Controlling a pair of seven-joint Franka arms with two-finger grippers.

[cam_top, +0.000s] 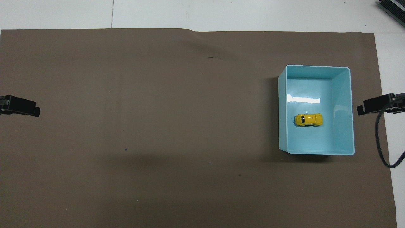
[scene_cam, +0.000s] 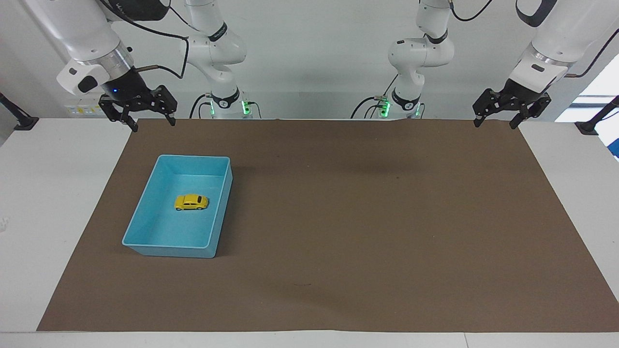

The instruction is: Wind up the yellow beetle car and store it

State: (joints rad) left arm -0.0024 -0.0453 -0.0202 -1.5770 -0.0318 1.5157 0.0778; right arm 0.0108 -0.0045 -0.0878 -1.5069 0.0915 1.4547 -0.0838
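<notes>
Yellow beetle-shaped toy car [scene_cam: 191, 202] already sits in the light blue plastic bin [scene_cam: 145, 246]; both grippers [scene_cam: 138, 113] [scene_cam: 510, 112] spread, empty. Looks done, nothing left but parking.

A light blue bin [scene_cam: 145, 223] stands toward the right arm's end of a brown mat [scene_cam: 367, 232] — its four walls the only upright obstacle on the table [scene_cam: 48, 203]. Inside, a yellow toy car [scene_cam: 191, 202] sits near the middle of the floor, apart from every wall and open from above. Both grippers — right gripper [scene_cam: 151, 124], left gripper [scene_cam: 495, 123] — hang with jaws spread above the mat's two ends.
</notes>
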